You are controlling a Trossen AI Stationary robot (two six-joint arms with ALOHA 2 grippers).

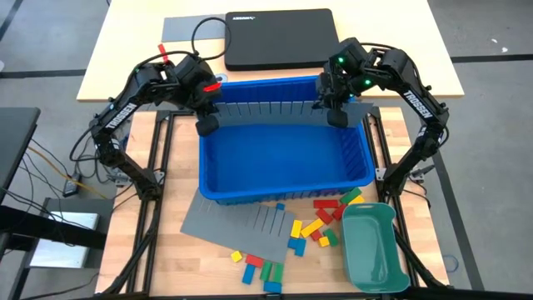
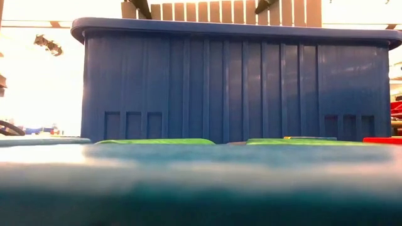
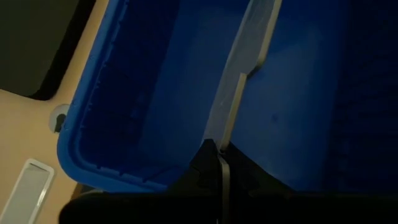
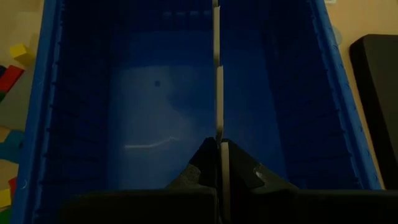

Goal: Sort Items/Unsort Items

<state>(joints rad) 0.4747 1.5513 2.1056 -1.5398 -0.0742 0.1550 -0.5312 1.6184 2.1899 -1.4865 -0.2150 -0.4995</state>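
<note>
A grey slotted divider sheet (image 1: 283, 112) is held on edge above the far part of the blue bin (image 1: 283, 162). Its slotted top shows above the bin's rim in the low view (image 2: 220, 9). My left gripper (image 1: 206, 125) is shut on its left end and my right gripper (image 1: 337, 117) on its right end. The toy blocks (image 1: 308, 229), red, yellow, green and blue, lie loose on the table in front of the bin. Some lie on a second grey slotted sheet (image 1: 241, 221) that lies flat there. My left gripper pinches the divider's left end (image 3: 219, 146) between its two fingers, one on each face. It comes from above, slanting down. The sheet is held upright above the bin; the bin wall hides its lower edge. My right gripper pinches the divider's right end (image 4: 219, 140) between its two fingers, one on each face. It comes from above, and the sheet runs straight away from the fingers along the bin. The sheet stands upright.
A teal-green oblong tray (image 1: 375, 246) stands at the near right beside the blocks. A closed black laptop (image 1: 281, 37) and a dark pad (image 1: 193, 32) lie on the wooden board beyond the bin. Cables hang at the left.
</note>
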